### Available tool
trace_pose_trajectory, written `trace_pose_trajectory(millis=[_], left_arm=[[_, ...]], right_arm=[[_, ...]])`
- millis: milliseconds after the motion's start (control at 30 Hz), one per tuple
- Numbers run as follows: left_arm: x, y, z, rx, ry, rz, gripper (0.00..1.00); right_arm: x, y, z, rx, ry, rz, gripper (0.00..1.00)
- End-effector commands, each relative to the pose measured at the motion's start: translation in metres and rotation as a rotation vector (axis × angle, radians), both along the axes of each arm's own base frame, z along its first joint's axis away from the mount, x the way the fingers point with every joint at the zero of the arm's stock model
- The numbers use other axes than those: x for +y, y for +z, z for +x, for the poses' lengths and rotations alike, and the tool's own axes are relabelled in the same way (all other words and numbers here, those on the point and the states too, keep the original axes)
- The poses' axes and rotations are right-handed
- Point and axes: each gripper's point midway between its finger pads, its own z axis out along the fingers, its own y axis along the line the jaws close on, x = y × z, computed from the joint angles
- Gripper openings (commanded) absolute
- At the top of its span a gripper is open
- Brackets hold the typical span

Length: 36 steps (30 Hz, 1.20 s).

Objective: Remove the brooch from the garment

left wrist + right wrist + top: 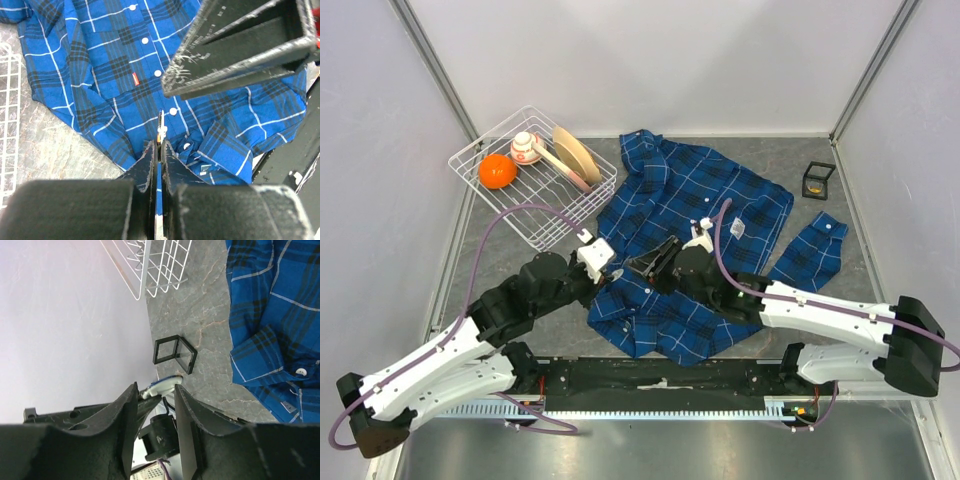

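The blue plaid shirt (705, 200) lies spread on the table and also shows in the left wrist view (100, 75). The brooch (160, 131), a thin white and orange piece, is held up in the air, off the shirt. My left gripper (159, 145) is shut, and its tips pinch the near end of the brooch. In the top view it (613, 272) is at the shirt's left edge. My right gripper (156, 387) is open and holds nothing. It (655, 262) hovers over the shirt just right of the left gripper, and its fingers (235, 50) show in the left wrist view.
A white wire basket (490, 140) at the back left holds an orange (497, 171), a cup and plates. A small black open box (817, 180) stands at the back right. The right wrist view shows a black box frame (175, 354) on the grey tabletop.
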Motion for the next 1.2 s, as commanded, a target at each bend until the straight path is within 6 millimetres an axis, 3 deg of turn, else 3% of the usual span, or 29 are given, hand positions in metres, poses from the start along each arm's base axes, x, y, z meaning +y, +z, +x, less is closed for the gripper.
trace_pose_trajectory(millis=[0,467,767,1167], left_arm=[[-0.005,0.008,0.002,-0.109,-0.065,0.002,0.02],[-0.006,0.008,0.000,-0.135,-0.098,0.017,0.02],[-0.007,0.012,-0.002,-0.155,-0.120,0.054,0.02],[-0.011,0.000,-0.001,-0.189,-0.139,0.231,0.02]], right_arm=[[0.011,0.006,0.007,0.043,-0.042,0.033,0.42],[0.031,0.000,0.004,0.074,-0.017,0.043,0.33],[0.041,-0.006,-0.001,0.099,0.012,0.057,0.33],[0.053,-0.010,-0.007,0.122,0.054,0.081,0.32]])
